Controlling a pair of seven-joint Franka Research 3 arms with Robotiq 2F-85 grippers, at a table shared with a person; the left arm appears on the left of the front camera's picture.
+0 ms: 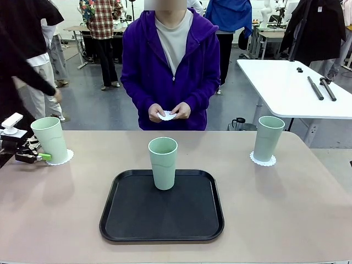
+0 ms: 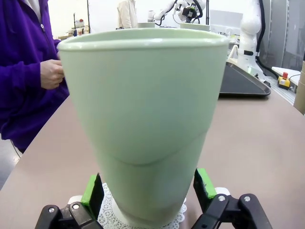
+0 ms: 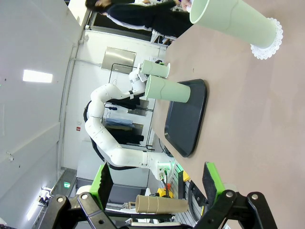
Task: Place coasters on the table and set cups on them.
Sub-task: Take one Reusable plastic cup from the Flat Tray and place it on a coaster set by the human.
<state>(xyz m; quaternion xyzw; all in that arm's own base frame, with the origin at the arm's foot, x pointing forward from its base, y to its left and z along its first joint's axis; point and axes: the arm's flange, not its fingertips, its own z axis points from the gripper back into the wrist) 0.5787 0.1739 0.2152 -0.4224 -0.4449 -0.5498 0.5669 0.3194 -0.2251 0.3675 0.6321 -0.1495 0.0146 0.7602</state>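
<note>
The black tray [image 1: 126, 220] holds one green cup [image 1: 163, 163], standing up, nothing inside. Left of the tray, a cup [image 1: 49, 140] sits on a white coaster [image 1: 66, 158]. The left gripper [image 2: 148, 187] has its fingers wide apart, one each side of the cup's bottom. Right of the tray, a third cup [image 1: 268, 137] sits on its coaster [image 1: 263, 160]. The right gripper [image 3: 157, 183] is spread apart, holding nothing. Behind the tray, a person's hands [image 1: 181, 110] hold another coaster [image 1: 166, 115].

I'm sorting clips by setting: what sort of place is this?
Probably a robotics lab: a white robot arm stands at the tan table, a white work table behind holds black rods, and people stand about.
</note>
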